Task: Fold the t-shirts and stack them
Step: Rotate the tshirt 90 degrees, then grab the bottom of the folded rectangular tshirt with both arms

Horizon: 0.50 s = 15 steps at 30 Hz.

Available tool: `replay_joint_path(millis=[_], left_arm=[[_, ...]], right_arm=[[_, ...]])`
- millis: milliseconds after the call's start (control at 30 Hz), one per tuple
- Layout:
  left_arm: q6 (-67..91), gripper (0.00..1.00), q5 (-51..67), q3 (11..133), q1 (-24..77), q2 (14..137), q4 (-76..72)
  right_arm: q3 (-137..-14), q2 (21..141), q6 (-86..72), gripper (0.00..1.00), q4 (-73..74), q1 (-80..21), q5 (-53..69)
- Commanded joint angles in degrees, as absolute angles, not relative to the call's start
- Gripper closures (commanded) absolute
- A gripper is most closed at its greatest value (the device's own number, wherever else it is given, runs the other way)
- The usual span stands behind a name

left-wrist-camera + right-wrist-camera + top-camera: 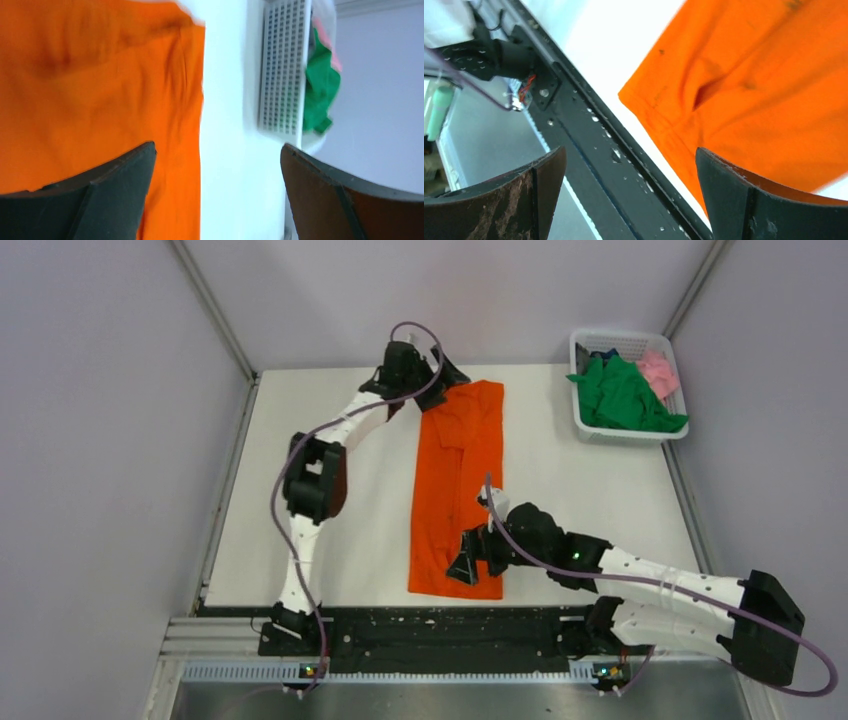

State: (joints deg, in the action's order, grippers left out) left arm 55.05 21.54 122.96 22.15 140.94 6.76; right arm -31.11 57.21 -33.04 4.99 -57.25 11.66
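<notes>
Pink cloth t-shirt [658, 372] seemingly half-hiding behind green cloth t-shirt [625, 397], far-right white plastic lattice basket [622, 334]. Bright orange cloth t-shirt [460, 490] lying as strip mid-table; left gripper [217, 147] hovering at far end, right gripper [630, 150] at near hem, both gaping, empty.

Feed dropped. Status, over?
Left gripper open, far end; right gripper open, near end. Orange shirt folded long, mid-table. Green shirt, pink shirt in basket.

Overhead view of whole table [585, 480]; both wrist views close above orange t-shirt [455, 500]
</notes>
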Motion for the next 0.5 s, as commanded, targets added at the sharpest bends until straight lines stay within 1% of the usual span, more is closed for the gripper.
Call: replay_joint_path(millis=[0, 100, 200, 300, 400, 467], left_arm=[[45.3, 0.01, 18.5, 95.2, 23.5, 107.3, 9.9], [42.7, 0.01, 11.6, 74.6, 26.2, 90.3, 12.2], [44.2, 0.01, 9.6, 57.2, 28.3, 77.6, 13.1], [46.9, 0.01, 9.7, 44.6, 30.4, 68.7, 15.8], [49.8, 0.04, 9.3, 36.9, 32.3, 62.2, 21.4], [53.5, 0.05, 10.5, 31.5, 33.7, 58.6, 22.3]], right_arm=[[-28.0, 53.3, -40.1, 0.01, 14.8, -56.3, 2.6], [-26.4, 51.0, -42.9, 0.01, 19.1, -55.6, 0.7], [-24.8, 50.0, -46.3, 0.02, 22.1, -55.2, 0.2], [-22.8, 50.4, -49.3, 0.05, 22.8, -54.8, 2.5], [-20.6, 51.4, -52.1, 0.09, 21.9, -54.8, 4.3], [-18.8, 52.3, -54.2, 0.16, 19.9, -54.8, 4.7]])
